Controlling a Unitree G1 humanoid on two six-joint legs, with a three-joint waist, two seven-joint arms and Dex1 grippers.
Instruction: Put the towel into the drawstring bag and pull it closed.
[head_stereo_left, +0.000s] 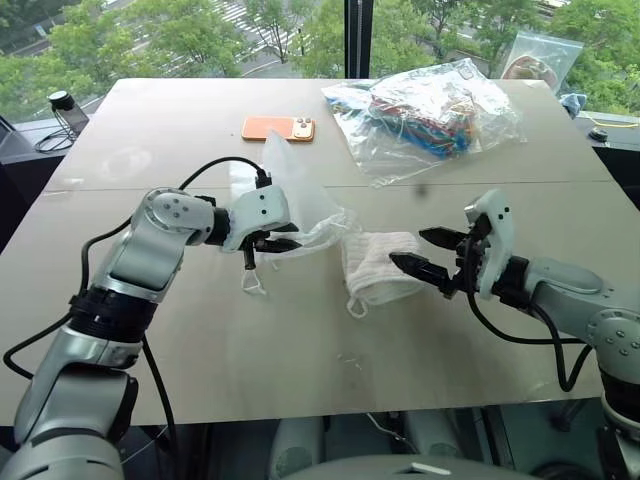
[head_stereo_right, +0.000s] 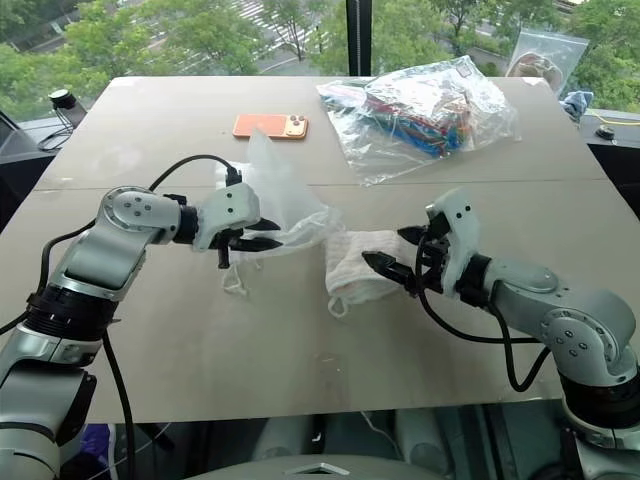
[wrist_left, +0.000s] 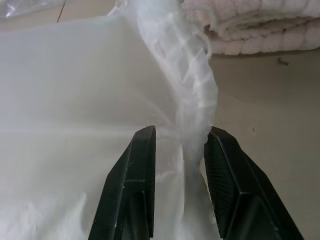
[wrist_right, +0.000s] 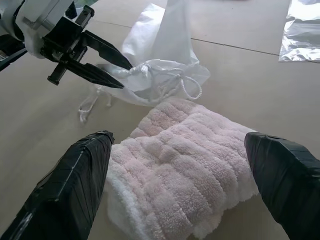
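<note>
While towel (head_stereo_left: 382, 265) lies outside, left tool (head_stereo_left: 283, 244) closes on drawstring bag (head_stereo_left: 298, 195).

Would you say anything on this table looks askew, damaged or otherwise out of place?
Nothing looks damaged or spilled. The drawstring bag is crumpled and bunched at its mouth, where the left gripper is closing on a fold of it. The towel lies folded just outside the mouth, with the open right gripper at its edge.

The towel (wrist_right: 185, 165) is thick, fluffy ribbed terry cloth. The drawstring bag (head_stereo_left: 300, 205) is thin, milky, crinkled plastic film. The table (head_stereo_left: 300, 340) looks matt, smooth beige. Both claws' fingers (wrist_left: 132, 185) are black, ridged plastic.
</note>
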